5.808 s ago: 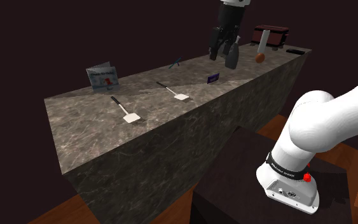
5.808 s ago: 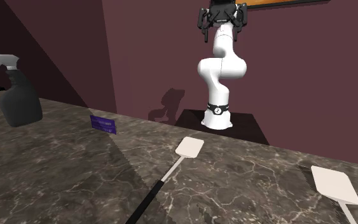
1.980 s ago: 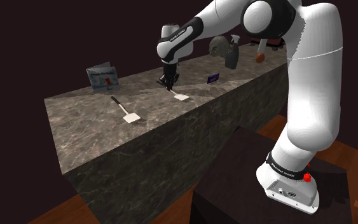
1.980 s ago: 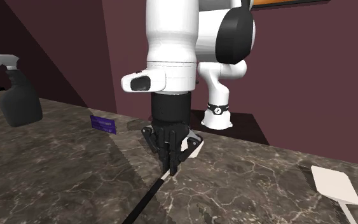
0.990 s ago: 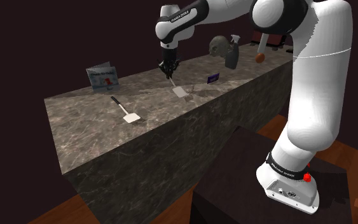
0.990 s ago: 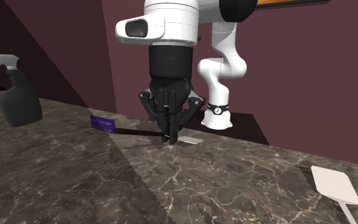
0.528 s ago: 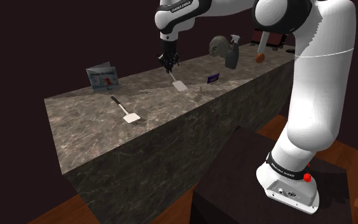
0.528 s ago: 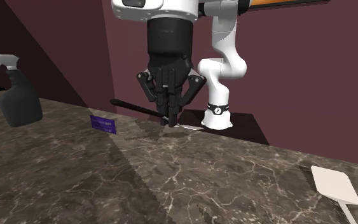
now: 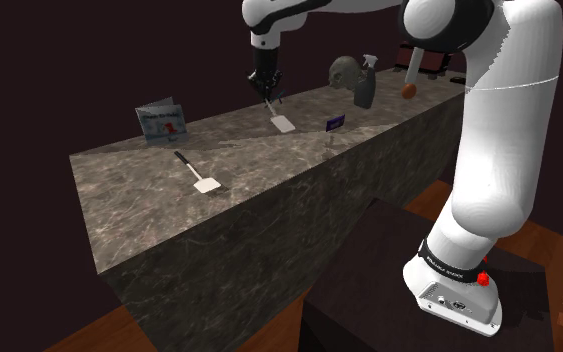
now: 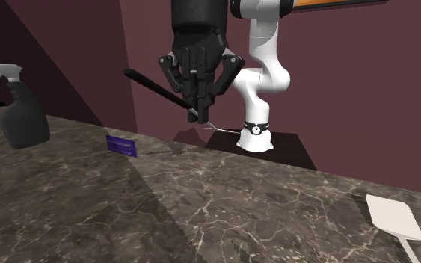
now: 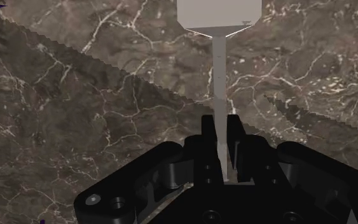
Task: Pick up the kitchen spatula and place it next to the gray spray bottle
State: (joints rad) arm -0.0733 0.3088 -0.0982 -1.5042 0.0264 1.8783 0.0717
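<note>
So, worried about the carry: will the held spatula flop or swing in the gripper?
Probably stiff: the spatula shaft runs straight, no sag. It may pivot, since the gripper pinches only its thin shaft and it hangs tilted. Likely light, being so slim.

The shoulder view looks down along the surface (image 9: 149, 195) from high and well apart from the spray bottle (image 9: 365, 92). The second exterior view stands low, near that bottle, facing the arm (image 10: 259, 78) across the surface. Both views share the bottle. The wrist view looks closely down on the surface.
</note>
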